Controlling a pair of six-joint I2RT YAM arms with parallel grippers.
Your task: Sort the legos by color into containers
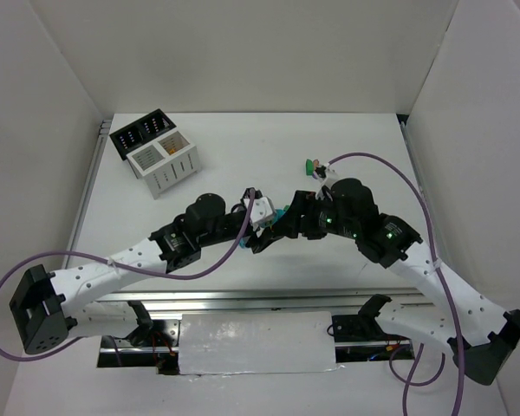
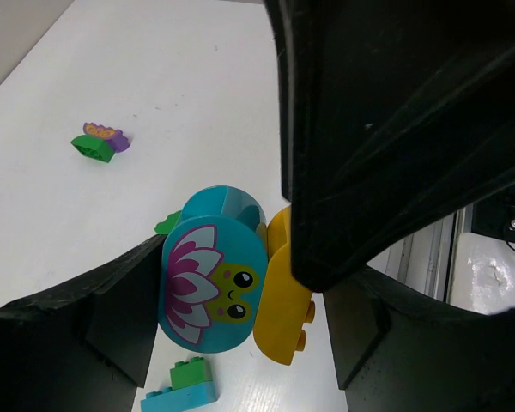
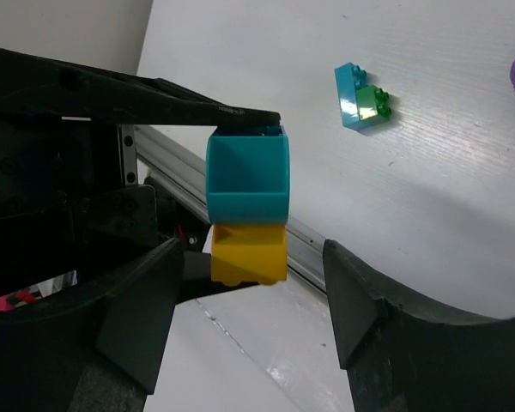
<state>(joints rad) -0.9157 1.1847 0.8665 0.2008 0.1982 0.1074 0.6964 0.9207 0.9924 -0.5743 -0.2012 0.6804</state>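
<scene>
Top view: containers (image 1: 156,149) sit at the far left corner of the worktop (image 1: 269,139). Both arms meet mid-worktop.

Left wrist: left gripper (image 2: 240,287) is clamped on the teal-and-yellow lego pair (image 2: 210,296). A blue-and-green lego (image 2: 182,388) lies just beside it, a green-and-purple lego (image 2: 99,142) well apart.

Right wrist: right gripper (image 3: 249,251) has its jaws apart, flanking the pair without touching it.
</scene>
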